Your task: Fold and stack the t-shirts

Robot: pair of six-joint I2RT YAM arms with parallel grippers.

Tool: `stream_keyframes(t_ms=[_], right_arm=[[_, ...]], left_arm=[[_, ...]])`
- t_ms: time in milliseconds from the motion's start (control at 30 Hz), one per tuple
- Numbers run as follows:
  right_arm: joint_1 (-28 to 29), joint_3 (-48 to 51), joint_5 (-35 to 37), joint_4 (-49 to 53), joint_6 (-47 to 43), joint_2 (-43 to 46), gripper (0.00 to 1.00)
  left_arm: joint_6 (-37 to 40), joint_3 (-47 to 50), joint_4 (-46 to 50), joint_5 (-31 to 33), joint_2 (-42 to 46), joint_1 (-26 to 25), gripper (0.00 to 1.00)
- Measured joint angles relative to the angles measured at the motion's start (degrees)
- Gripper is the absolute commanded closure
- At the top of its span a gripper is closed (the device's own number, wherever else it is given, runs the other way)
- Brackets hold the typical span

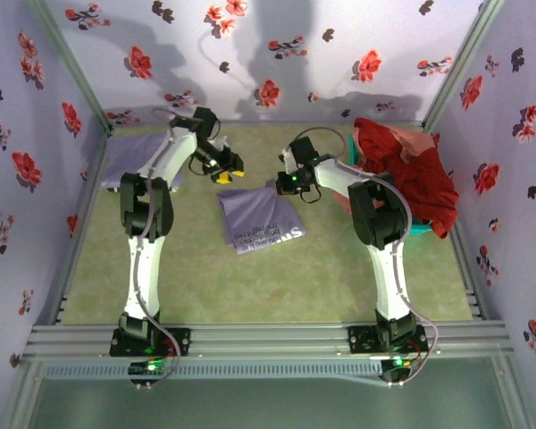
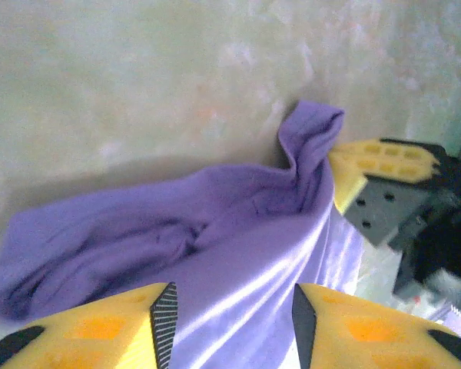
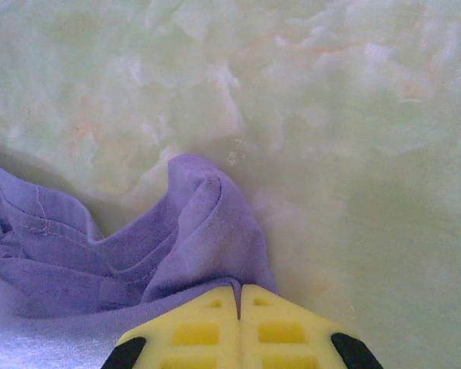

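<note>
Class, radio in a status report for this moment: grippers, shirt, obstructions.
Left gripper open over lettered purple shirt. Right gripper shut on its edge. Red shirts heaped right, apart.

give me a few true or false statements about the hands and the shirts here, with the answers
1. The right hand is shut on a bunched edge of the lettered lavender t-shirt. True.
2. The left hand is clamped shut. False: its fingers stand apart, open over the lavender fabric.
3. The red and pink shirts are heaped at the right side of the table. True.
4. The lettered shirt lies against the far left edge. False: it lies mid-table between the two arms; a plain folded lavender shirt lies at the far left.
</note>
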State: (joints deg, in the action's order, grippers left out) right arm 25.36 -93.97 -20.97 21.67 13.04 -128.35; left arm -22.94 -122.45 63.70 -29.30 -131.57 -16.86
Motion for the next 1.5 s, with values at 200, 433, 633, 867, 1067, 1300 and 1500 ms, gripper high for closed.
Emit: stream_keyframes(t_ms=[200,433,633,867,1067,1300,1500], right_arm=[[0.0,-0.9,0.0,2.0,-0.4,0.0,1.00],[0.0,-2.4,0.0,4.9,-1.0,-0.5,1.00],[-0.2,-3.2,-0.3,5.9,-1.0,-0.9,1.00],[-0.2,-3.2,-0.4,5.9,-1.0,-0.9,1.00],[-0.2,-3.2,-0.4,5.9,-1.1,-1.0,1.00],[-0.4,-3.3,-0.4,6.4,-1.6,-1.0,1.00],[-0.8,-3.5,-0.4,7.2,-2.1,-1.0,1.00]], left_arm=[[6.2,5.7,3.5,6.7,5.7,-0.5,0.53],[10.6,11.3,3.8,10.3,4.5,-1.6,0.55],[11.7,12.0,1.2,9.9,1.5,-2.8,0.80],[10.8,12.0,-0.2,10.5,1.1,-3.0,1.00],[8.7,12.0,-1.1,11.4,3.4,-3.0,1.00],[5.0,12.0,-4.0,11.5,7.0,-1.9,1.00],[2.8,7.1,-5.2,8.2,2.2,1.1,1.00]])
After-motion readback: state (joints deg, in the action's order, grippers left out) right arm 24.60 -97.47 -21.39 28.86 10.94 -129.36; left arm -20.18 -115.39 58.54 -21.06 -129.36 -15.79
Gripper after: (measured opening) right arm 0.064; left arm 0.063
